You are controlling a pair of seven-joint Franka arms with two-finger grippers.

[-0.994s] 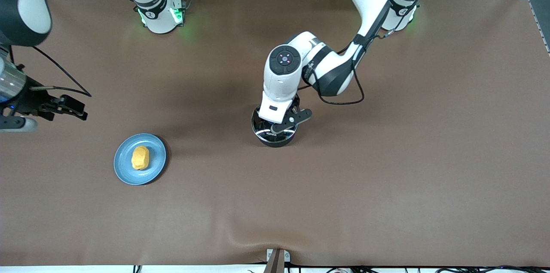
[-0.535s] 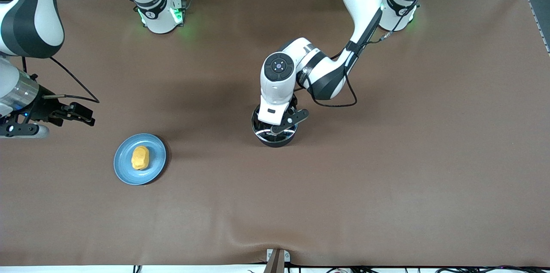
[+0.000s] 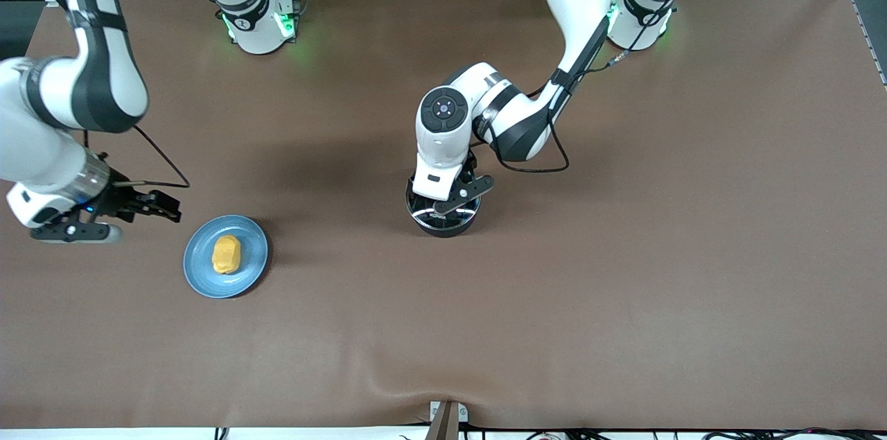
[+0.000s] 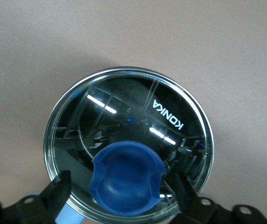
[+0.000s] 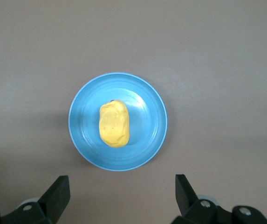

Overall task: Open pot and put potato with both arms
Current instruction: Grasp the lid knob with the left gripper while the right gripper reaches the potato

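The black pot [image 3: 443, 224] stands mid-table with its glass lid [image 4: 128, 116] on. My left gripper [image 3: 454, 199] hangs low over the lid. In the left wrist view the left gripper [image 4: 122, 191] is open, its fingers [image 4: 58, 189] on either side of the blue knob [image 4: 126, 177] and apart from it. A bit of the blue handle [image 4: 70, 217] shows under the lid's rim. The potato [image 3: 226, 254] lies on a blue plate [image 3: 253, 267]. My right gripper [image 3: 163, 208] is open and empty over the table beside the plate. The right wrist view shows the potato [image 5: 114, 123] and the right gripper [image 5: 121, 193].
The blue plate [image 5: 147, 140] lies toward the right arm's end of the table. The brown table cloth [image 3: 624, 253] has a small wrinkle at the edge nearest the front camera. A cable loops from the left arm's wrist [image 3: 533, 166].
My right arm has swung in from the table's end, bringing its gripper close beside the plate. My left gripper has settled slightly lower over the lid.
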